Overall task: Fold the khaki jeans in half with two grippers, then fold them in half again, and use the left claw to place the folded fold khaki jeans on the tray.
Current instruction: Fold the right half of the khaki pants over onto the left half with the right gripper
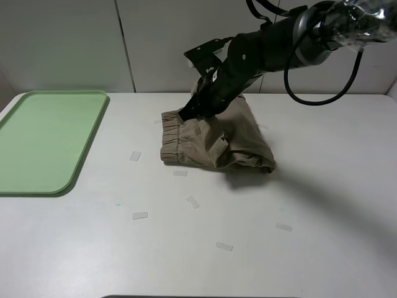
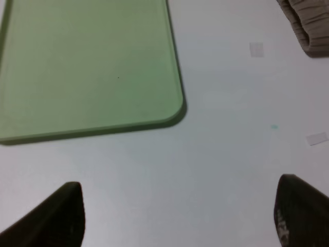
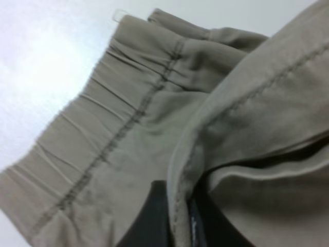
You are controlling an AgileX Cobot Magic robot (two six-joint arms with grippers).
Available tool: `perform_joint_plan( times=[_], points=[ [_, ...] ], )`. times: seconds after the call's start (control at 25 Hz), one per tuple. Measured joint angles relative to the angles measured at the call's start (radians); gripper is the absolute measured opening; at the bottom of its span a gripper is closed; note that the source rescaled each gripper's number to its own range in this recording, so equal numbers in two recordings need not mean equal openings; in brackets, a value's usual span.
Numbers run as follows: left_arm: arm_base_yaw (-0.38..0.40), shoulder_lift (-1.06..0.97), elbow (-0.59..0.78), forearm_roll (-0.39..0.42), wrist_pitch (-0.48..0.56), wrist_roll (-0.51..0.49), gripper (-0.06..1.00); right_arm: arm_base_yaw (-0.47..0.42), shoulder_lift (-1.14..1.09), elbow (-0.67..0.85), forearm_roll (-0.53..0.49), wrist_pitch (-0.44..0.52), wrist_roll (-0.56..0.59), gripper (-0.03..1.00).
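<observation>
Tape scraps [image 1: 224,246] dot the white table [image 1: 322,205], lower centre. Mid-frame, folded jeans [image 1: 211,144] lie bunched, right claw [image 1: 189,113] clenched on a cloth fold. At far left sits the tray [image 1: 43,139]; left claw [image 2: 182,211] (wrist view only) gapes near its corner.

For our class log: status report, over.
Right gripper shut on jeans. Left gripper open, above table by tray. Jeans part-folded, mid-table. Only tape scraps between.

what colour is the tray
The tray is plain pale mint green, with no pattern; it shows best in the left wrist view.
</observation>
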State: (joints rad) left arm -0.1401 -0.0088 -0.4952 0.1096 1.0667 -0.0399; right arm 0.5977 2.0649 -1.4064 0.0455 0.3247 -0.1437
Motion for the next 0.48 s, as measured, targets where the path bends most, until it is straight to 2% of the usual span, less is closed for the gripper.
perform_joint_plan(
  times=[0.32,0.36,0.4,0.48],
  points=[
    [0.0,0.0,0.0,0.0,0.0,0.0,0.86,0.027,0.0,0.0,0.02,-0.054,0.0,0.06],
    [0.0,0.0,0.0,0.0,0.0,0.0,0.86,0.027,0.0,0.0,0.02,-0.057,0.0,0.1],
    [0.0,0.0,0.0,0.0,0.0,0.0,0.86,0.03,0.0,0.0,0.02,-0.063,0.0,0.21],
    [0.0,0.0,0.0,0.0,0.0,0.0,0.86,0.035,0.0,0.0,0.02,-0.086,-0.005,0.53]
  ],
)
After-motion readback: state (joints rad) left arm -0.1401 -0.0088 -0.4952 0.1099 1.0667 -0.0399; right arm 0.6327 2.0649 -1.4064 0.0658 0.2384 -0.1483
